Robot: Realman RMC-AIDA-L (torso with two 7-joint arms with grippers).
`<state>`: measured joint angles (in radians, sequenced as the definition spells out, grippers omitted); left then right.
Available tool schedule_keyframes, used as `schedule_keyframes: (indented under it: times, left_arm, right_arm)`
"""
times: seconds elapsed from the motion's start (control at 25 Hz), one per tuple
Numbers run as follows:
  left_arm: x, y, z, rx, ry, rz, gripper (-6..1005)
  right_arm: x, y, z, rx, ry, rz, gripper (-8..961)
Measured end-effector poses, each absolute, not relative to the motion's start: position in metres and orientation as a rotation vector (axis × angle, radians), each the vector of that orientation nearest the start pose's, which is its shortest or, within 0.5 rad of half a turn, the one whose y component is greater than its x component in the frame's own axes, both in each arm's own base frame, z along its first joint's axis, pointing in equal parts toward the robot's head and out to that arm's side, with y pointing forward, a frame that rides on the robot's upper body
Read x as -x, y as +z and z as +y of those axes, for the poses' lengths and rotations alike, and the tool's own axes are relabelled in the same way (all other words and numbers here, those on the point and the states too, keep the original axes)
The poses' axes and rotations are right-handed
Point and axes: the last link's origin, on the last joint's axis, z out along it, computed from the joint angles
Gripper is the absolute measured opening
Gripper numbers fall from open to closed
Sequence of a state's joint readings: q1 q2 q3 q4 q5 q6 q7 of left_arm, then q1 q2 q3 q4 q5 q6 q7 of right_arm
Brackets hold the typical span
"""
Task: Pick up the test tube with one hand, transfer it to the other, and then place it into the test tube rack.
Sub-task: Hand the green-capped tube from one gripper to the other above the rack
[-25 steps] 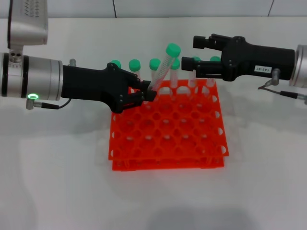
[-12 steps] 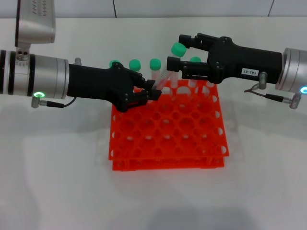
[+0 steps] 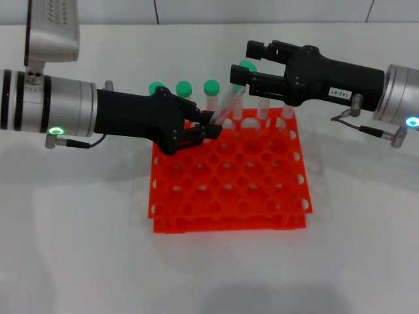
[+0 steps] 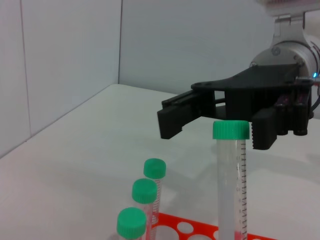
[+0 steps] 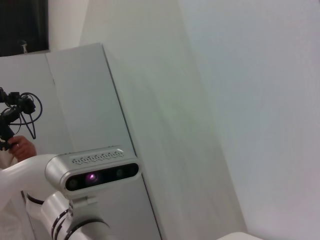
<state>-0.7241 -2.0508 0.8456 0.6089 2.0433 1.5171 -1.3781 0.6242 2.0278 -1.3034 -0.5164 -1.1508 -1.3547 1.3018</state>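
One slim clear plastic green-capped test tube (image 3: 227,99), light, slippery: green-lit left gripper (image 3: 208,128) pinches its base; labelled right gripper (image 3: 243,62), jaws spread, should clamp the cap.

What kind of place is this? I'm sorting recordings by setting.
Probably a lab-style robot test bench: an orange test tube rack with green-capped tubes on a plain white table, bare pale wall panels behind. The left pincer holds a test tube toward the open right pincer.
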Motion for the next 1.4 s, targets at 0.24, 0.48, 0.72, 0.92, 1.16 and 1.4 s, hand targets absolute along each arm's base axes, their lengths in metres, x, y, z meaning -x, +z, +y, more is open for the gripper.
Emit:
schedule_keyframes:
  times: [0.24,0.48,0.72,0.92,1.16,1.4]
  left_arm:
    - [0.2056,-0.0219,0.3659,2.958,-0.519,-0.337,199]
    - [0.2055,-0.022,0.367,2.954,-0.513,-0.335,200]
    - [0.2054,-0.0237,0.3679,2.952,-0.5,-0.333,200]
    - [0.2041,-0.0245,0.3685,2.953,-0.5,-0.33,200]
    - [0.2028,-0.0252,0.3688,2.954,-0.502,-0.327,201]
    - [0.2026,-0.0264,0.3683,2.961,-0.494,-0.322,201]
  right_arm:
    - [-0.1737,-0.0252,0.3659,2.634,1.164,0.505,695]
    - [-0.1716,-0.0239,0.3648,2.633,1.188,0.495,552]
    - [-0.1701,-0.0253,0.3645,2.642,1.186,0.479,480]
    - [-0.1678,-0.0292,0.3661,2.657,1.176,0.485,420]
    - [-0.1671,-0.0308,0.3667,2.663,1.171,0.49,337]
    - [-0.1665,-0.0308,0.3666,2.665,1.172,0.486,334]
